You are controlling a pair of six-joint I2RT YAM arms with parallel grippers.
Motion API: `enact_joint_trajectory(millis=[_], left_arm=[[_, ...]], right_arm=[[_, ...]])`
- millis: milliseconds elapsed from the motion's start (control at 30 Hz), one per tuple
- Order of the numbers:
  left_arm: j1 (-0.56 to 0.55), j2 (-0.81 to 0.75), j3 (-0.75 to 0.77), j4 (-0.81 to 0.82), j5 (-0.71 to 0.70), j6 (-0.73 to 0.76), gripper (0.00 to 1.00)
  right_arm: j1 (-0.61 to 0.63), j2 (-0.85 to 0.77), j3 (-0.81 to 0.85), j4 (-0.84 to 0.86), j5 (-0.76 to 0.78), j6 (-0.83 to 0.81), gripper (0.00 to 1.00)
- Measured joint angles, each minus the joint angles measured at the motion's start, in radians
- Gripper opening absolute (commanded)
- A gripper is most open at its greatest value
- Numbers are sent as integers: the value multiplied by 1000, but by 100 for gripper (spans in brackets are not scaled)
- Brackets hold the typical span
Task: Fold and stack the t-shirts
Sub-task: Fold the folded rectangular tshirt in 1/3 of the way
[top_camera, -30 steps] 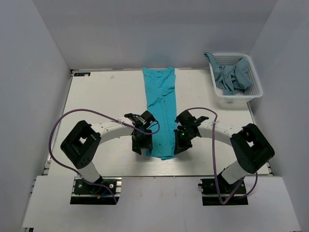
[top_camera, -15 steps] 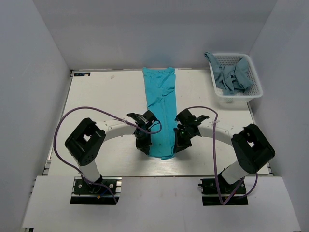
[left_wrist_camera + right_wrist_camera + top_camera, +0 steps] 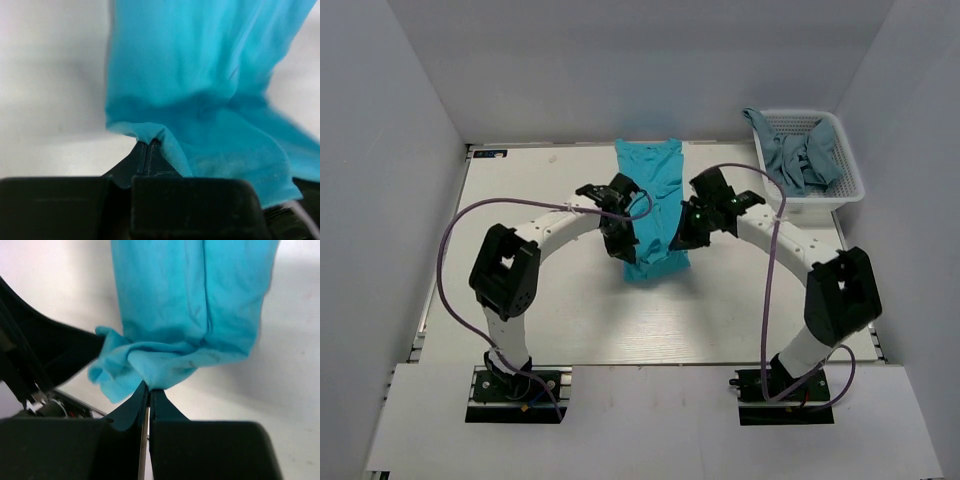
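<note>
The left tool (image 3: 148,150) is seen closed, its two fingers pressed together, with a corner of the turquoise t-shirt (image 3: 200,75) pinched at their tips. The right tool (image 3: 148,392) is likewise closed, and a bunched edge of the same shirt is gripped where its tips meet. In the overhead view the two tools are set close together, facing inward, with the shirt's near end gathered between them and a loose fold of cloth sagging just below the tips.

Beyond both sets of tips the shirt is laid out as a long, narrow band, folded lengthwise, running straight away from the tools across the desk (image 3: 540,200) to its far edge, where the collar end is spread flat. Soft creases are seen in the cloth just ahead of each grip.

Further out, past the right tool and off to its right, a white lattice basket (image 3: 850,190) is placed at the far right corner of the desk, well apart from both tools. The grey-blue t-shirts (image 3: 800,155) are heaped inside it, one being draped over its left rim.
</note>
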Motion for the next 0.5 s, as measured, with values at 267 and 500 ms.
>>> enact_joint_trajectory(millis=[267,500], left_arm=[[125,139,314,8,-5,58,0],[188,261,554,8,14,116,0]], right_arm=[[-70,211,277,-36,3,-28,0],[-123,319,460,-53,-10,-48,0]])
